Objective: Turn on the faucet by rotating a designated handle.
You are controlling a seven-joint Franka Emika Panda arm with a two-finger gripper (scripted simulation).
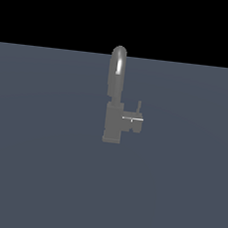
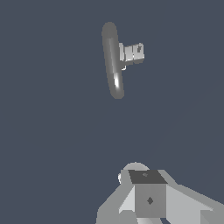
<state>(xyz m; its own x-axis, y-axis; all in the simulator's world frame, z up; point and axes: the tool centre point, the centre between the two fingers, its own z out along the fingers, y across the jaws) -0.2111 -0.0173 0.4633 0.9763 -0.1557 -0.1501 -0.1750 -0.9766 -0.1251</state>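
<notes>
Standing alone on a flat blue-grey floor (image 1: 38, 177), the faucet (image 1: 113, 121) shows end-on in the exterior view: a tall arched spout (image 1: 117, 71) rises from a blocky rectangular body, and the handle (image 1: 134, 119) projects from the body toward the exterior view's right, a short dark stub with a thin rod catching a bright line of light. No part of the arm appears in that view.

The wrist view looks down instead, so the spout (image 2: 113, 61) reads as a long rounded bar and the handle (image 2: 132, 52) as a pale ribbed block beside it. The gripper (image 2: 148, 199) shows only as grey blocky parts at the picture's edge, well apart from the faucet and touching nothing. Its fingertips lie out of sight, so how far it is open cannot be told.
</notes>
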